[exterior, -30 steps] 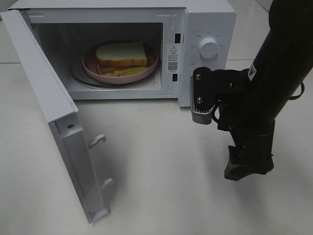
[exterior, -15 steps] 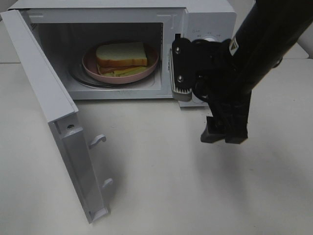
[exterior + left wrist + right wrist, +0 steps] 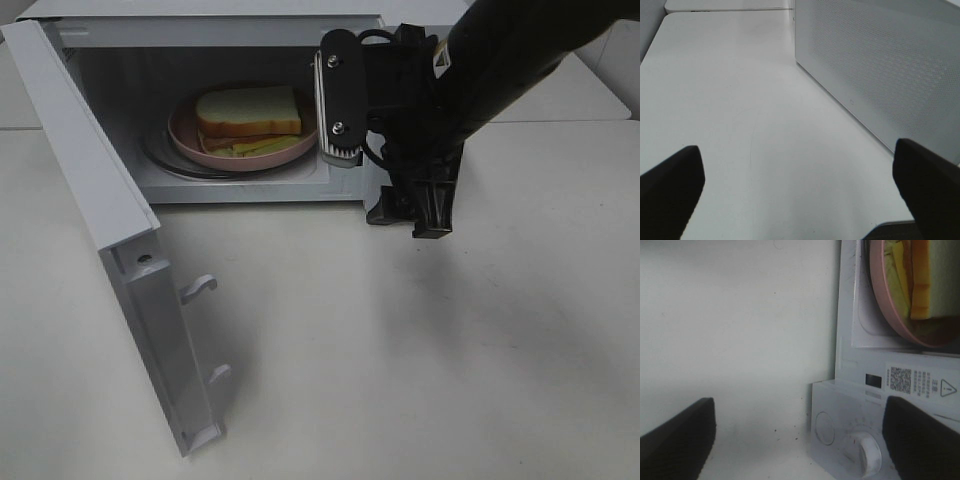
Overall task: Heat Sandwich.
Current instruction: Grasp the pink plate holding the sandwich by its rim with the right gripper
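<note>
Sandwich (image 3: 248, 112) on pink plate (image 3: 186, 138), inside microwave (image 3: 250, 192); door (image 3: 85, 180) swung wide open; right claw (image 3: 372, 187) at cavity's right edge, in front of control panel; spread wide, nothing held; dial (image 3: 867, 456) close by in wrist view; left claw (image 3: 800, 200) spread wide too, empty, low over table (image 3: 740, 100), beside perforated panel (image 3: 880, 65).
</note>
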Available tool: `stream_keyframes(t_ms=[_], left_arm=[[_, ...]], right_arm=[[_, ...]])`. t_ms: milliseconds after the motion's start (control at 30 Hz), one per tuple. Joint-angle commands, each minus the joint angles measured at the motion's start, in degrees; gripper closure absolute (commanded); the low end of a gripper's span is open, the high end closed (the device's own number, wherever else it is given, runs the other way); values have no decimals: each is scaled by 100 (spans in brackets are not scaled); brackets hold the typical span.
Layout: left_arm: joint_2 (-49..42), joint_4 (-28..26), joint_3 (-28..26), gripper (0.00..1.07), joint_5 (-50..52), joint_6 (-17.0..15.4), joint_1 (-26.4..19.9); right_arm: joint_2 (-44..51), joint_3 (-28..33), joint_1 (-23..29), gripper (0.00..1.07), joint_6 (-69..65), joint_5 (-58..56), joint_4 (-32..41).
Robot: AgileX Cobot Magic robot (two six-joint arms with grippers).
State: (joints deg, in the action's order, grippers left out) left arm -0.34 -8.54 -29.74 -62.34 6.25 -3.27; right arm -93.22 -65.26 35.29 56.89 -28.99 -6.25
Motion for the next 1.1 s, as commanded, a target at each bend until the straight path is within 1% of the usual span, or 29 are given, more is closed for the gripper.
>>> stream_keyframes(t_ms=[33, 100, 200, 300, 333, 367, 467, 500, 533, 633, 767, 800, 933, 1000, 1100], left_arm=[[-92, 17, 6, 9, 80, 17, 34], [-92, 17, 6, 9, 80, 17, 34], [-92, 17, 6, 9, 80, 17, 34], [-92, 17, 6, 9, 80, 17, 34], [-92, 17, 6, 9, 80, 17, 34], [-92, 17, 6, 9, 80, 17, 34], [-92, 17, 6, 9, 80, 17, 34], [-92, 17, 6, 9, 80, 17, 34], [-92, 17, 6, 9, 80, 17, 34], [-92, 17, 6, 9, 80, 17, 34], [-92, 17, 6, 9, 80, 17, 34], [-92, 17, 6, 9, 80, 17, 34], [-92, 17, 6, 9, 80, 17, 34], [-92, 17, 6, 9, 80, 17, 34], [-92, 17, 6, 9, 80, 17, 34]], right_arm=[[-172, -189, 23, 22, 92, 69, -46], [-401, -435, 23, 22, 92, 74, -46], [-561, -584, 103, 23, 86, 74, -52], [-854, -911, 229, 24, 86, 115, -74], [-854, -911, 229, 24, 86, 115, -74], [-1037, -1106, 235, 24, 86, 115, -74], [-1289, -1369, 281, 25, 86, 132, -80], [-1289, -1369, 281, 25, 86, 132, -80], [-1450, -1558, 281, 25, 86, 138, -92], [-1599, -1713, 281, 25, 80, 143, -92], [-1988, -2097, 281, 26, 69, 160, -92], [-1988, -2097, 281, 26, 69, 160, -92], [-2441, -2550, 281, 25, 34, 172, -97], [-2527, -2618, 281, 24, 34, 189, -97], [-2848, -2928, 281, 23, 34, 269, -92]])
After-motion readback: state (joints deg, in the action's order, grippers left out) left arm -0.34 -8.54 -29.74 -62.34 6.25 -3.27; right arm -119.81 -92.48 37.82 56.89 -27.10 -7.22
